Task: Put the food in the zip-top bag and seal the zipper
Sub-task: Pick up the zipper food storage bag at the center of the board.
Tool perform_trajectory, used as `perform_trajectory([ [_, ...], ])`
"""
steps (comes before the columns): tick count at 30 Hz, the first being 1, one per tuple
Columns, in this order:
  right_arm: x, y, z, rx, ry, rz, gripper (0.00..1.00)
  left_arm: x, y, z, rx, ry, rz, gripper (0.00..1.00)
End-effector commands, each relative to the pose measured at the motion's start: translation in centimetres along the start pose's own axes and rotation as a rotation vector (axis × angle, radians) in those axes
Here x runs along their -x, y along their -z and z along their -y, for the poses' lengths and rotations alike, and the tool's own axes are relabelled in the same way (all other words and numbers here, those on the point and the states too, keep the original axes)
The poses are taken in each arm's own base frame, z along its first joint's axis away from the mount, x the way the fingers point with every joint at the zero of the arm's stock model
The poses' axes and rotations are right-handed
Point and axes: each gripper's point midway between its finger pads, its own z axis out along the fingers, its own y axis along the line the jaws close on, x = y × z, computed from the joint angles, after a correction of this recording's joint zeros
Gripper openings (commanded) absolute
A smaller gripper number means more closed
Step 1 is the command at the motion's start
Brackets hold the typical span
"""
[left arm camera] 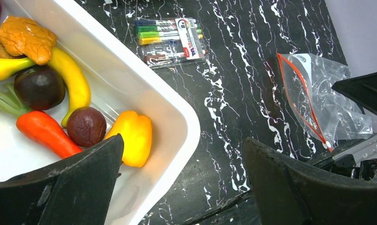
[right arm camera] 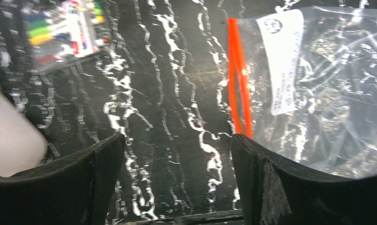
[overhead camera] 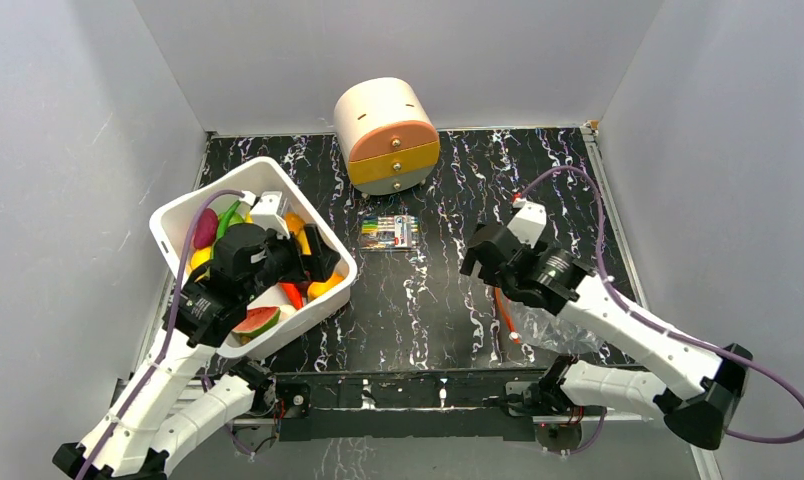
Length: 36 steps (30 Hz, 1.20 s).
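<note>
The food lies in a white bin [overhead camera: 278, 172] at the left: a yellow pepper [left arm camera: 132, 136], an orange carrot [left arm camera: 46, 133], a banana [left arm camera: 74, 82], dark purple pieces and a watermelon slice [overhead camera: 256, 321]. My left gripper [left arm camera: 184, 140] is open and empty, hovering over the bin's right rim. The clear zip-top bag [right arm camera: 327, 84] lies flat on the table at the front right, its red-orange zipper [right arm camera: 237, 79] facing left. My right gripper [right arm camera: 178, 138] is open and empty above the table, just left of the zipper. In the top view my right arm partly covers the bag [overhead camera: 548, 330].
A flat pack of coloured pens [overhead camera: 388, 232] lies mid-table between bin and bag. A round cream drawer unit [overhead camera: 386, 135] with orange and yellow drawers stands at the back. Grey walls close in left, right and back.
</note>
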Motion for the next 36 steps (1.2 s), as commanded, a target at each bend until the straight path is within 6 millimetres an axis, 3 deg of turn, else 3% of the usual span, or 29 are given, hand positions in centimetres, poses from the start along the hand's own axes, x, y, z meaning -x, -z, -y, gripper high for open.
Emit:
perform_trajectory([
  [1,0.6,-0.4,1.8,-0.135,0.013,0.036,0.75,0.2,0.3,-0.9,0.037,-0.008,0.028,0.98],
  [4,-0.4,-1.7,2.5,-0.204,0.065,0.016,0.61,0.1,0.3,-1.4,0.063,0.003,0.029,0.98],
  [10,-2.0,-4.0,4.7,-0.374,0.182,-0.023,0.46,0.1,1.0,-1.7,0.074,0.019,0.055,0.98],
  [24,-4.1,-7.7,8.9,-0.587,0.302,-0.118,0.38,-0.8,1.7,-1.1,0.013,0.010,0.053,0.98],
  [36,-5.0,-9.4,9.7,-0.601,0.336,-0.166,0.26,-1.2,2.0,-2.1,0.066,0.007,0.032,0.98],
])
